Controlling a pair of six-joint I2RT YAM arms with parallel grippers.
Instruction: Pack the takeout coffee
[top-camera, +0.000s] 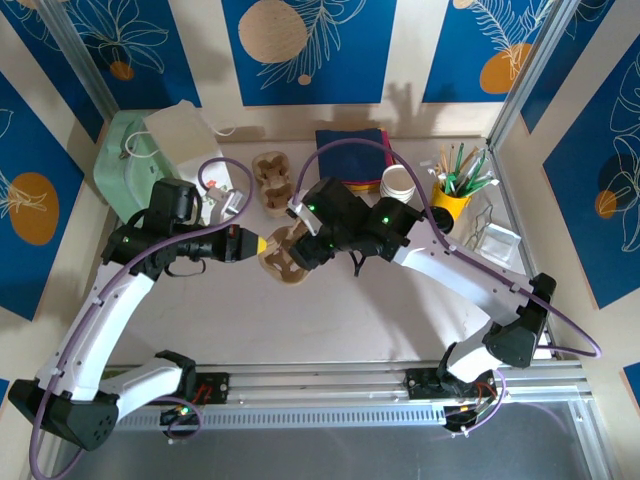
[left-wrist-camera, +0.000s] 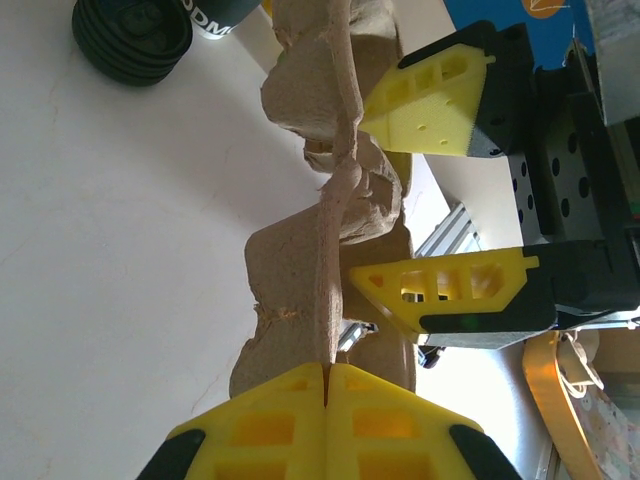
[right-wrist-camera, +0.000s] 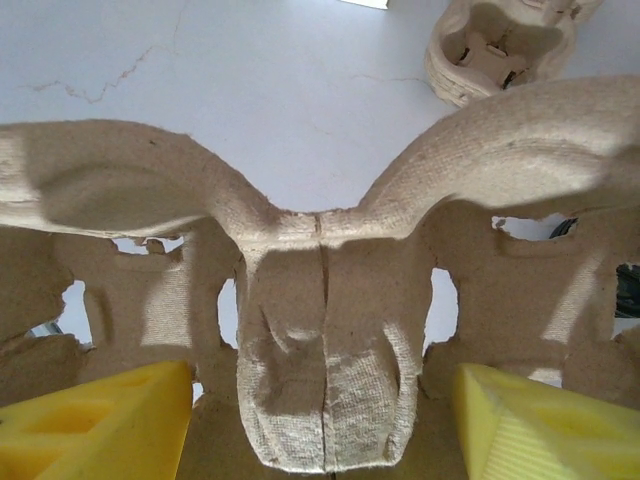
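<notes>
A brown moulded-pulp cup carrier (top-camera: 285, 260) hangs between my two grippers near the table's middle. My left gripper (top-camera: 262, 243) is shut on the carrier's thin edge (left-wrist-camera: 330, 200), with its yellow fingertips (left-wrist-camera: 327, 368) pressed together on it. From the other side my right gripper (top-camera: 305, 238) stands open astride the carrier's central post (right-wrist-camera: 320, 300). Its yellow fingers (right-wrist-camera: 120, 420) sit to either side of the post with gaps showing, and they also appear in the left wrist view (left-wrist-camera: 440, 100). The takeout coffee is out of view.
A second pulp carrier (top-camera: 272, 178) lies behind. A stack of black lids (left-wrist-camera: 130, 35) sits on the white table. At the back are a green bag (top-camera: 125, 160), a white paper bag (top-camera: 185, 135), blue napkins (top-camera: 350, 145), white cups (top-camera: 398, 182) and a yellow utensil cup (top-camera: 450, 198).
</notes>
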